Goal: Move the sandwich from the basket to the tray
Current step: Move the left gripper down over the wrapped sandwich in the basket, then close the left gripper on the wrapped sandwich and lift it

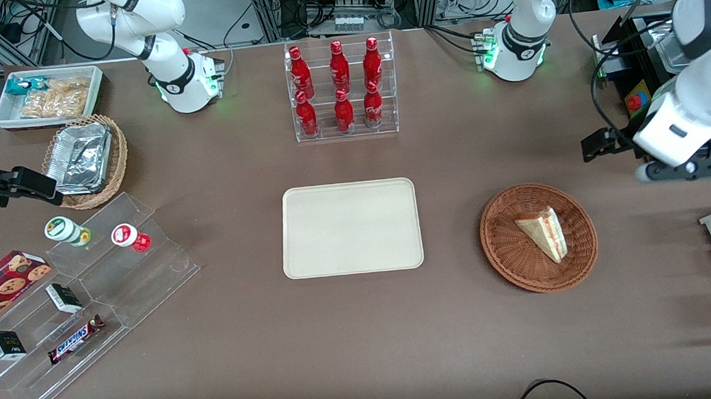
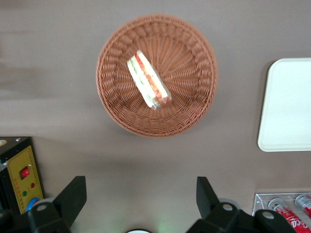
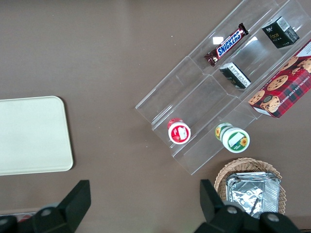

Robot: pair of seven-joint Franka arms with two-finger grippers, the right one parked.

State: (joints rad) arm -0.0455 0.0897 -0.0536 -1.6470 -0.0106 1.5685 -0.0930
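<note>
Sandwich [image 1: 543, 233] in basket [image 1: 507, 258] (tray [image 1: 351, 227] beside); pincer [image 2: 138, 201] above

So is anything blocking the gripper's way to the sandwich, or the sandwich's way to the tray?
Nothing visible. The open gripper hangs above bare table beside the basket; the sandwich lies uncovered, and only bare table separates it from the tray.

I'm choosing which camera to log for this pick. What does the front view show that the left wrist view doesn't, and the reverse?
Of the two, only the front view shows the foil-container basket, the snack bin, the stepped acrylic stand and the working arm itself.

Only the left wrist view shows the sandwich's red and green filling edge.

Both show the sandwich lying in the basket, the bare tray and the red bottles.
</note>
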